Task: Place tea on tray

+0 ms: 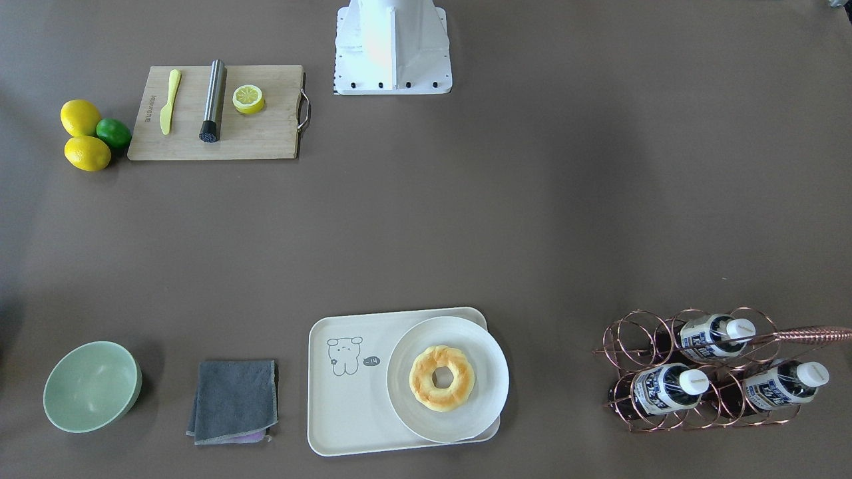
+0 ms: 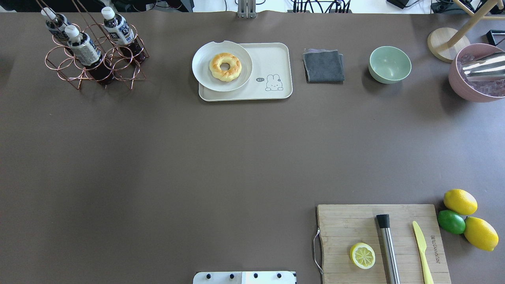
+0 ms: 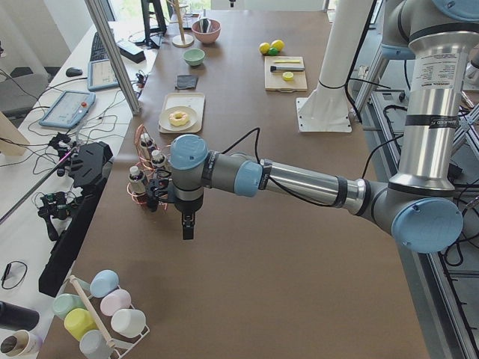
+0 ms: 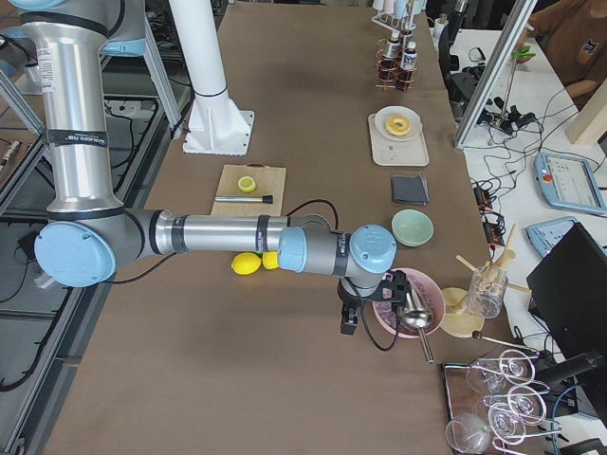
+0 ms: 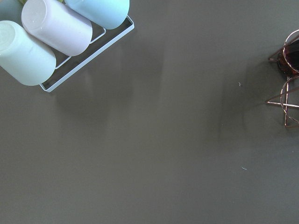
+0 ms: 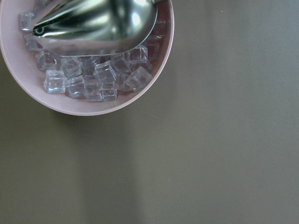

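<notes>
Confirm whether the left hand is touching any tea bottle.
Apart. Overhead view shows all three tea bottles in the copper rack with no hand on them; left hand hangs beside the rack in the left view.

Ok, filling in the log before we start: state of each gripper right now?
Left gripper: cannot be told, it shows only in a side view.
Right gripper: cannot be told, it too shows only in a side view.
</notes>
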Tool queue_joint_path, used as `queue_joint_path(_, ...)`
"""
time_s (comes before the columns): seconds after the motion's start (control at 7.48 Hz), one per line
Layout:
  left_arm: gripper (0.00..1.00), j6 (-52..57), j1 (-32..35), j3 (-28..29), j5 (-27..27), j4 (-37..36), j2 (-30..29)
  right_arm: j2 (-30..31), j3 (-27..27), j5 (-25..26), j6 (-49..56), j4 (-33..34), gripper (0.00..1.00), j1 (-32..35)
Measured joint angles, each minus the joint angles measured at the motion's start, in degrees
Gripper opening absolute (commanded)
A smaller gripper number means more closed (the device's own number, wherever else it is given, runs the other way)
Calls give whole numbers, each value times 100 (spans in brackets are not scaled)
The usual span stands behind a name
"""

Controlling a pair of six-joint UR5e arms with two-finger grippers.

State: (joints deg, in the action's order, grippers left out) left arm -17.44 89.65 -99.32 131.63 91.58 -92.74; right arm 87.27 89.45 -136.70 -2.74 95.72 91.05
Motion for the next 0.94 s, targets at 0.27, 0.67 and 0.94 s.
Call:
queue_joint_path(0.27, 97, -1, 0, -2, -9, 1, -2, -33, -1, -32, -2, 5, 100, 1)
queue_joint_path(0.67, 97, 2, -107, -80, 20, 56, -16, 0, 19, -20, 5, -4, 100, 46)
queue_joint_path(0.94, 97, -12, -192, -305, 25, 277, 1, 83, 118, -21, 9, -3, 100, 108)
